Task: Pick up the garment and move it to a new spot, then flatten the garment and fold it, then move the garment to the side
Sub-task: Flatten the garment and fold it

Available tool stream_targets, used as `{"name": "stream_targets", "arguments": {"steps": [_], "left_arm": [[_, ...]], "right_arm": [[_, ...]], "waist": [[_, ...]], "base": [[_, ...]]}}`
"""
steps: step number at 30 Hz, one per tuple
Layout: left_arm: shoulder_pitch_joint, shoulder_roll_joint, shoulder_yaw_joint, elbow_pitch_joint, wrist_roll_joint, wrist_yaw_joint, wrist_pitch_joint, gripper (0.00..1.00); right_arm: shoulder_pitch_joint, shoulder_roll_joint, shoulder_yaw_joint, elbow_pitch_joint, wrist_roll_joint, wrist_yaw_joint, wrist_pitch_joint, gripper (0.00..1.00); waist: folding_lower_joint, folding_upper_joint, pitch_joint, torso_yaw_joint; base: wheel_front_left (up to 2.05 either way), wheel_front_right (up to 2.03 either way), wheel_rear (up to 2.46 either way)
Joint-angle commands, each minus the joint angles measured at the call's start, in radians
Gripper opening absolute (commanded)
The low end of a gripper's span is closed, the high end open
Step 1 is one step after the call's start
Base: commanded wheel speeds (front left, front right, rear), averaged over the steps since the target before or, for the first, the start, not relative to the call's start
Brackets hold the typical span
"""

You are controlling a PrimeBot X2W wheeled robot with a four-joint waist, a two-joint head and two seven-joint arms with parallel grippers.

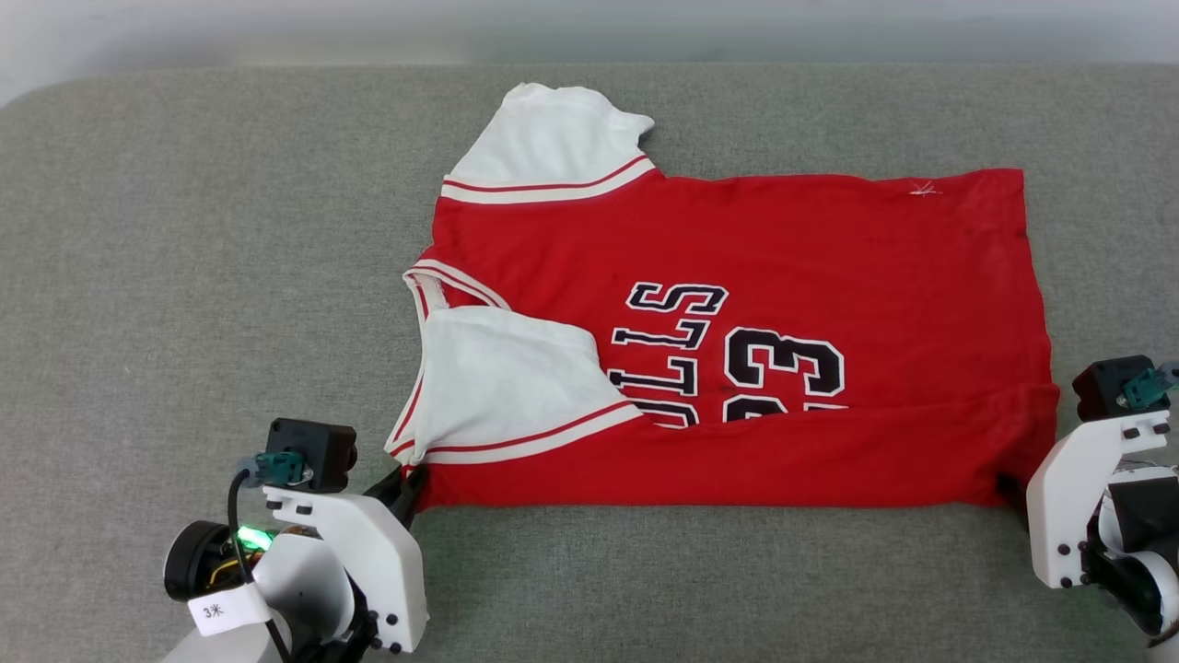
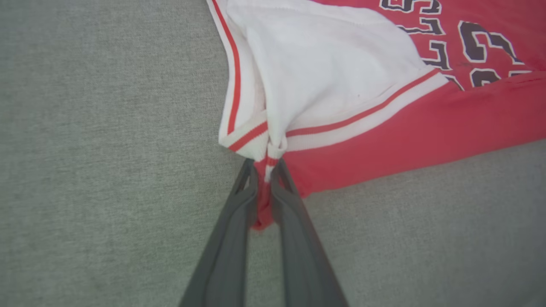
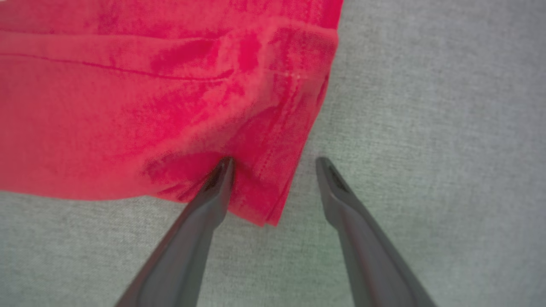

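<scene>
Garment position: the garment (image 1: pixel 783 276) is lying spread on the grey padded surface (image 1: pixel 184 230), roughly mid-surface but with the far sleeve almost at the far edge, its folded side facing the near edge.
Long axis: running left to right, parallel to the far edge.
Heading: the collar (image 1: pixel 424 285) is pointing at the left edge and the hem (image 1: pixel 1036 304) at the right edge; the lettering (image 1: pixel 737 359) is reading sideways.
Flattening: judging this done; the red body is lying smooth, with only slight puckers.
Folding: under way, by my reading. A near strip is lying turned over onto the chest, hiding the lower part of the lettering, and the near sleeve (image 1: pixel 497 368) is lying folded in over the front. The far sleeve (image 1: pixel 548 138) is sticking out towards the far edge, not yet folded.
Remaining: the far-side fold, probably a crosswise fold, then the move to the side.
Left gripper: the left gripper (image 2: pixel 264 170) is sitting at the garment's near-left corner, jaws pressed together and pinching a bunched bit of red cloth and striped trim.
Right gripper: the right gripper (image 3: pixel 275 160) is sitting at the near-right corner, jaws spread. One finger is touching the red cloth just inside the hem; the other is lying over bare surface beside it. Nothing is being gripped there.
Note: with one corner pinched and the other loose, I am judging a two-handed lift as not ready.
</scene>
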Motion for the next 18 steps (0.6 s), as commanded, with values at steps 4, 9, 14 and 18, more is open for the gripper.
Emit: {"name": "stream_targets", "arguments": {"steps": [4, 9, 14, 18], "left_arm": [[-0.009, 0.006, -0.006, -0.005, 0.006, 0.009, 0.015, 0.00], [0.001, 0.004, -0.010, 0.010, -0.002, 0.014, 0.022, 0.00], [0.022, 0.008, -0.012, 0.031, -0.013, 0.017, 0.025, 0.00], [0.045, 0.010, -0.016, 0.044, -0.023, 0.017, 0.029, 0.00]], "right_arm": [[0.008, 0.012, 0.059, 0.075, 0.015, -0.001, 0.016, 0.00], [-0.002, -0.015, 0.074, 0.106, 0.021, -0.001, -0.027, 0.00], [0.004, -0.051, 0.074, 0.112, 0.039, -0.002, -0.041, 0.00], [0.021, -0.075, 0.087, 0.090, 0.088, -0.001, -0.036, 0.00]], "waist": [[-0.0001, -0.0001, 0.013, 0.005], [-0.0001, -0.0001, -0.002, 0.002], [-0.0001, -0.0001, -0.042, -0.006], [-0.0001, -0.0001, -0.087, -0.012]], "base": [[0.00, 0.00, 0.00], [0.00, 0.00, 0.00], [0.00, 0.00, 0.00], [0.00, 0.00, 0.00]]}}
